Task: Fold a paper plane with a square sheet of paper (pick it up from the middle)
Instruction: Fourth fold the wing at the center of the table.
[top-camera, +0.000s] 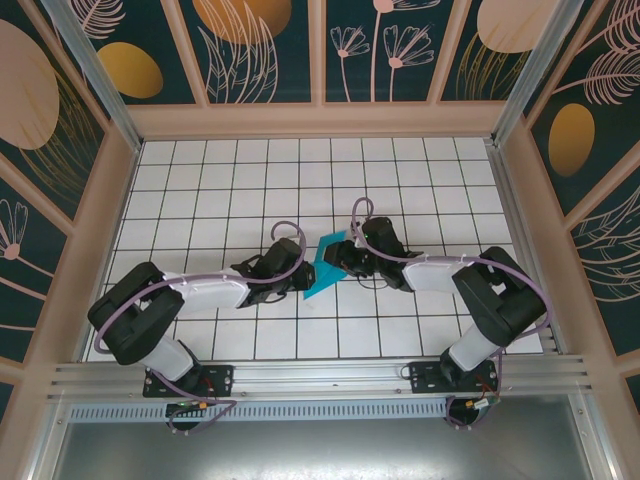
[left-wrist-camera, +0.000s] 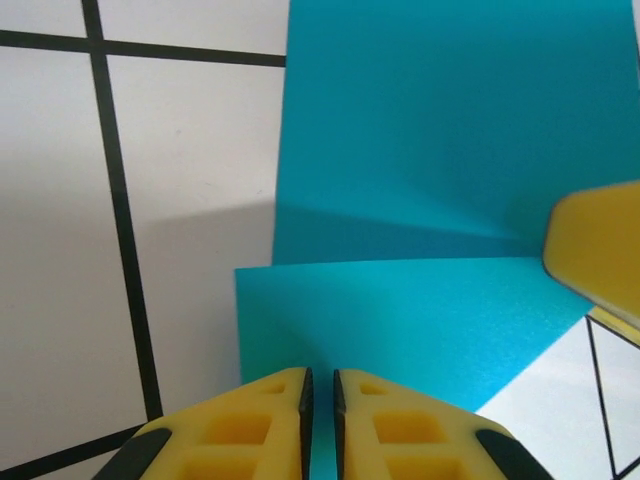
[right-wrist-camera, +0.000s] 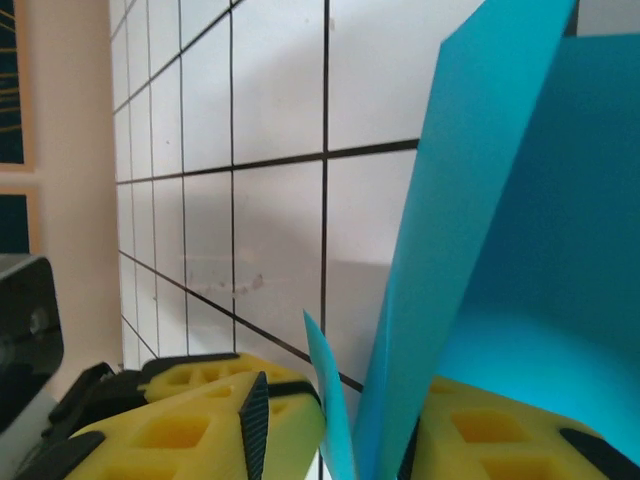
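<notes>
Square sheet of paper (top-camera: 322, 272): teal, in the middle of the tiled floor (top-camera: 250, 180), between the two arms and not lying flat. In the left wrist view we see two panels meeting at a shadowed bend; in the right wrist view one panel stands nearly upright.

Left gripper (left-wrist-camera: 320, 385): fingers all but together, with a sliver of teal in the slot. We read this as still closing on the near edge of the sheet.

Right gripper (right-wrist-camera: 365, 400): fingers apart, with the raised panel standing in the gap and not pinched.

Step in hand, as we judge it: an early fold, probably the centre crease, with no dart shape yet.

Next move: the left must anchor its edge while the right closes on the flap, lays it over squarely and presses the crease. The edges need to line up first.
</notes>
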